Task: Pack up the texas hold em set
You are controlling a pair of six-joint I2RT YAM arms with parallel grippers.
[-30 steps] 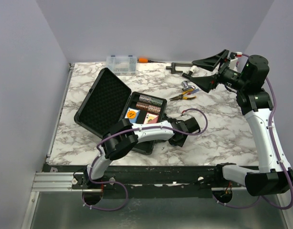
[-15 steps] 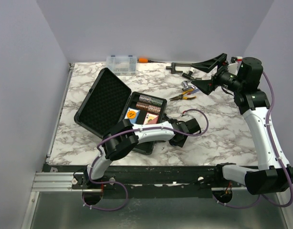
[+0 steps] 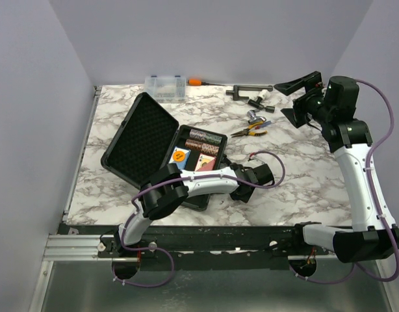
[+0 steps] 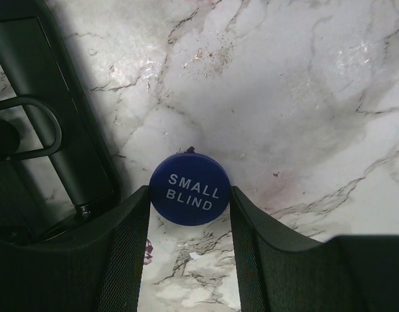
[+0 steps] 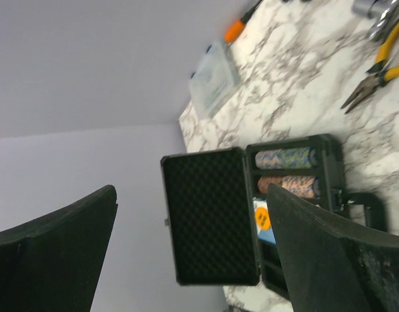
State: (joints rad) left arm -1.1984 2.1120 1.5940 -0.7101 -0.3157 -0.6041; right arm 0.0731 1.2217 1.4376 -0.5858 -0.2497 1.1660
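left gripper [image 4: 190, 193] closed on the blue disc [image 4: 190, 188] marked SMALL BLIND, fingers touching both edges. It sits on the table [image 4: 303, 97], near the case handle [image 4: 37, 127]. In the top view it's hidden under the wrist, and the left arm [image 3: 199, 182] covers the near edge of the case [image 3: 144, 138]. The case is open, with chip rolls [image 3: 206, 138] and an orange disc [image 3: 180, 155] inside. right gripper [image 3: 296, 99] is raised, spread wide, holding nothing.
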